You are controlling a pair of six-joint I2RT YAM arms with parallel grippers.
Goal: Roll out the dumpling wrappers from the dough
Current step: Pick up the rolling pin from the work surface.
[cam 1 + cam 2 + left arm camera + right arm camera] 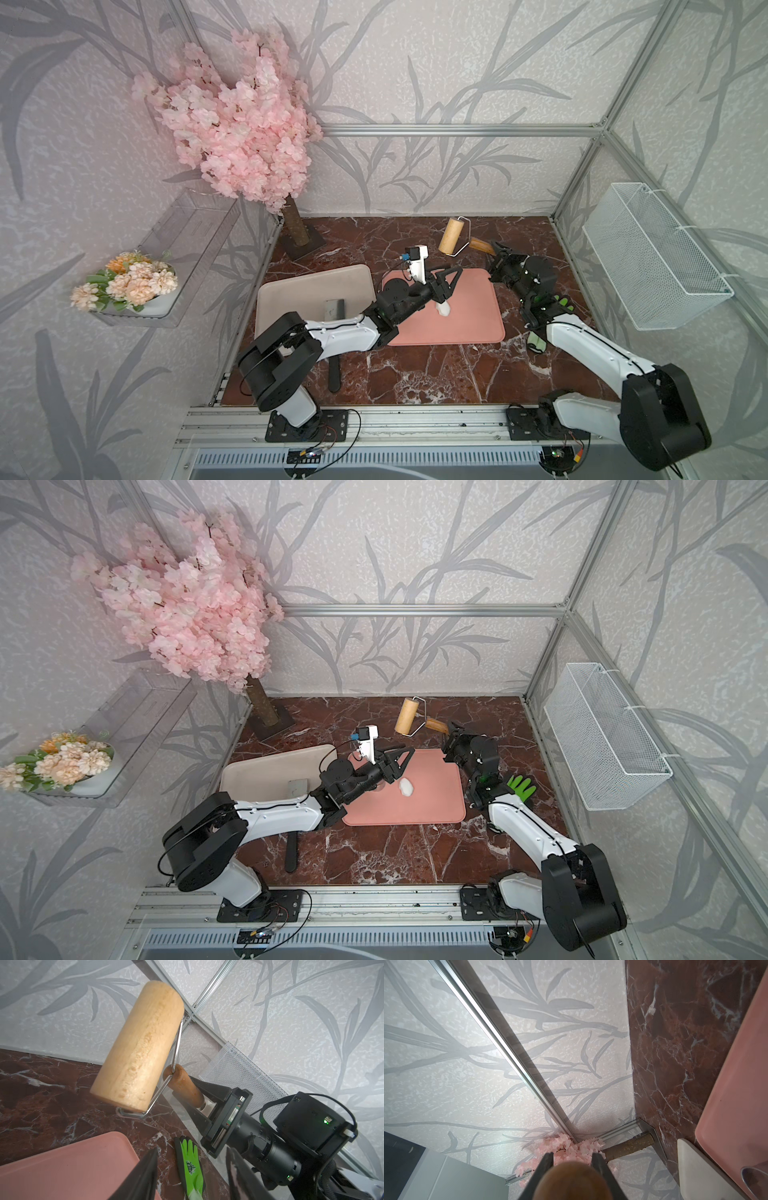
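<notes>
Clamps the roller (451, 235) by its handle in the right gripper (494, 249), aloft beyond the far edge of the pink mat (432, 808). Hangs the left gripper (453, 270), parted and empty, over the mat beside the dough (406, 786), lumped mid-mat. Shows a green glove (521, 786) right of the mat, under the right arm.

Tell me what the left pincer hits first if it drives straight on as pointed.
The left pincer would likely meet the brown handle of the tan wooden roller, gripped by the right pincer; the green glove lies lower. Depth unclear.
</notes>
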